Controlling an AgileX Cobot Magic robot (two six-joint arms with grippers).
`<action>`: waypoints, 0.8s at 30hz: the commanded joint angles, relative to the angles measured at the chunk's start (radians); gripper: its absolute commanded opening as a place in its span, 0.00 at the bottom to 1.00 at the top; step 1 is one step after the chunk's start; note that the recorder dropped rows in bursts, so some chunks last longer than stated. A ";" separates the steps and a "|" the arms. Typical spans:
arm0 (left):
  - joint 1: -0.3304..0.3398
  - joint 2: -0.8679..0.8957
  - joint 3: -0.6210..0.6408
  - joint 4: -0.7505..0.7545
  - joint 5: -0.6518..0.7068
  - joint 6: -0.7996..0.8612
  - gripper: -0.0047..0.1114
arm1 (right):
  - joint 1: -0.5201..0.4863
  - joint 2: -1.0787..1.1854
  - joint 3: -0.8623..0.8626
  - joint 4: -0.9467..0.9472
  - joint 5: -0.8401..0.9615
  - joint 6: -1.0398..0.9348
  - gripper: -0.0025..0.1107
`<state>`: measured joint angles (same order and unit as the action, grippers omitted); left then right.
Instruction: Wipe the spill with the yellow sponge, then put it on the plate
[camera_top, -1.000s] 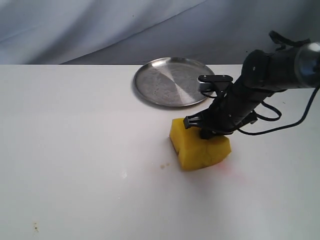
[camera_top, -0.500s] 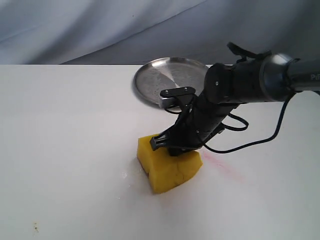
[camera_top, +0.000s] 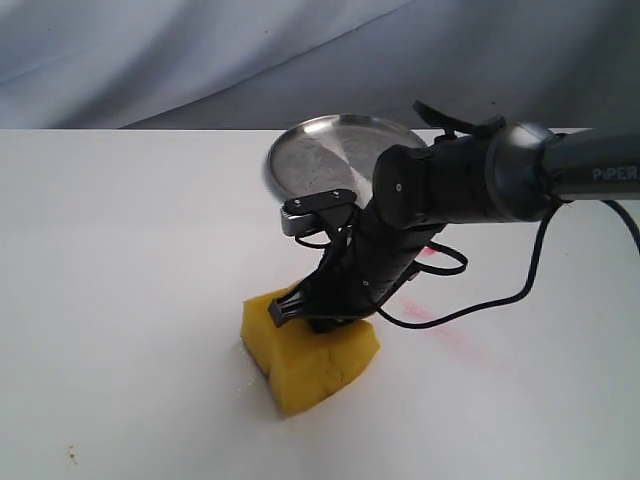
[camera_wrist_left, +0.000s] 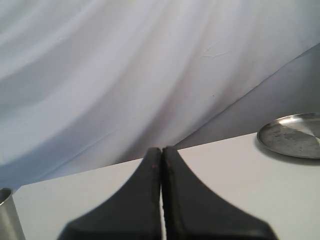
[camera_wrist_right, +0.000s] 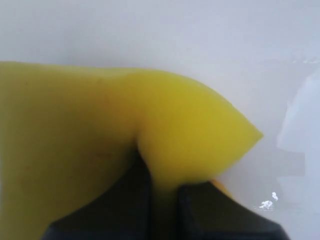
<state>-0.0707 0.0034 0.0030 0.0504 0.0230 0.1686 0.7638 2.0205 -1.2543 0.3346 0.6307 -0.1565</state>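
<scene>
Right gripper is pinching the sponge a bit out from the plate; left gripper is pressed together.

Sitting on the white table, a bright yellow blocky foam sponge, creasing deeply along its top. Lying flat well behind it, a round shiny silver metal plate, partly hidden.

The sponge is seen as matt, pitted yellow foam. The plate is noted as shiny metal, finely speckled. The table is recorded smooth and white; the backdrop, matt creased cloth.
</scene>
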 joint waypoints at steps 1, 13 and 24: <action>0.001 -0.003 -0.003 -0.008 -0.003 -0.009 0.04 | -0.079 0.023 0.008 -0.118 0.020 0.070 0.02; 0.001 -0.003 -0.003 -0.008 -0.003 -0.009 0.04 | -0.394 0.023 0.008 -0.402 0.169 0.188 0.02; 0.001 -0.003 -0.003 -0.008 -0.003 -0.009 0.04 | -0.525 -0.081 0.142 -0.255 0.136 0.069 0.02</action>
<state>-0.0707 0.0034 0.0030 0.0504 0.0230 0.1686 0.2012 1.9496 -1.1652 -0.0436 0.7655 0.0078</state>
